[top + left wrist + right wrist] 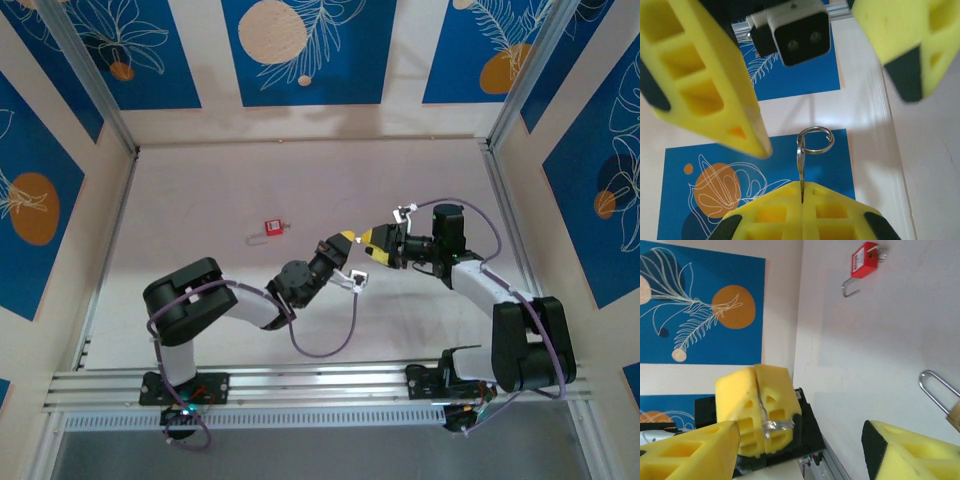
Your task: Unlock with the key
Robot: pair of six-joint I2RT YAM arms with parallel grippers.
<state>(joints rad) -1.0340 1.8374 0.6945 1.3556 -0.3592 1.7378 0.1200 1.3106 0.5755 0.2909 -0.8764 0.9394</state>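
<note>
At centre frame from above, the left gripper (346,239), clamped shut, faces the spread-open right gripper (373,243) at close range. A small red block padlock (272,228) lies on the table to their left. Left wrist view: at the bottom, closed yellow fingers (770,215) pinch the thin silvery metal key (801,165), ring upward. Right wrist view: the padlock sits upper right.

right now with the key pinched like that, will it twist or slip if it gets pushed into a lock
The key is thin metal, so probably stiff and light. The left gripper is shut on one end between soft-looking yellow pads, so it may pivot under a push. Its wire ring is ungripped and would likely flop.
</note>
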